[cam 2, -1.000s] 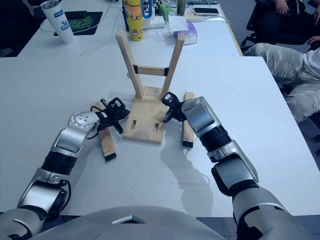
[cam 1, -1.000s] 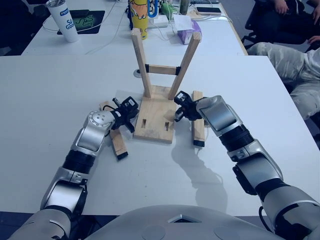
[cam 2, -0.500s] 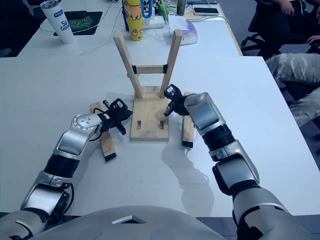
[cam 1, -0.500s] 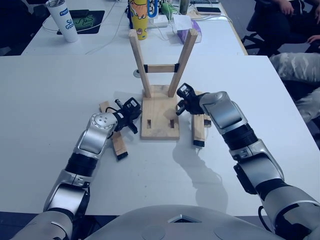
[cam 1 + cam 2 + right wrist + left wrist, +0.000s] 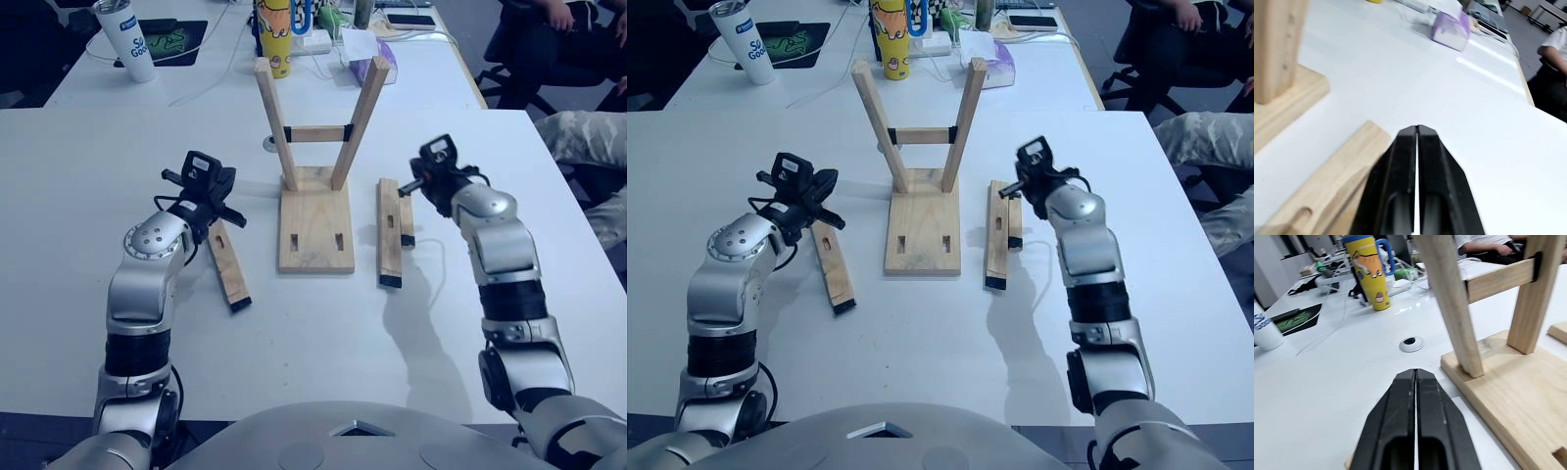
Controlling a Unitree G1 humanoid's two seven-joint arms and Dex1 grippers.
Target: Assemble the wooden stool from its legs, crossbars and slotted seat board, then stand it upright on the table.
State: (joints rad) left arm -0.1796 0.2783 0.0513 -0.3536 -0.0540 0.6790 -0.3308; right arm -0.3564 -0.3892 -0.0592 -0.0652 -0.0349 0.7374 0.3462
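The slotted seat board point(image 5: 315, 230) lies flat mid-table. Two legs point(image 5: 274, 122) point(image 5: 358, 117) stand up from its far end, joined by a crossbar point(image 5: 315, 134). Two slots near its front edge hold nothing. One loose leg point(image 5: 227, 264) lies to the board's left; another loose leg point(image 5: 388, 233) and a shorter bar point(image 5: 406, 220) lie to its right. My left gripper point(image 5: 217, 191) hovers shut above the far end of the left loose leg, holding nothing point(image 5: 1416, 377). My right gripper point(image 5: 409, 186) is shut and bare over the far end of the right pieces point(image 5: 1417, 132).
A white tumbler point(image 5: 125, 39), a yellow mug point(image 5: 274, 34) and a purple box point(image 5: 370, 67) stand on the table behind. A cable grommet point(image 5: 269, 144) sits just behind the stool. Bare tabletop lies in front of the board.
Both grippers have pulled away from the seat board, left going left and right going right, and risen. The board turned square to me and now lies still.
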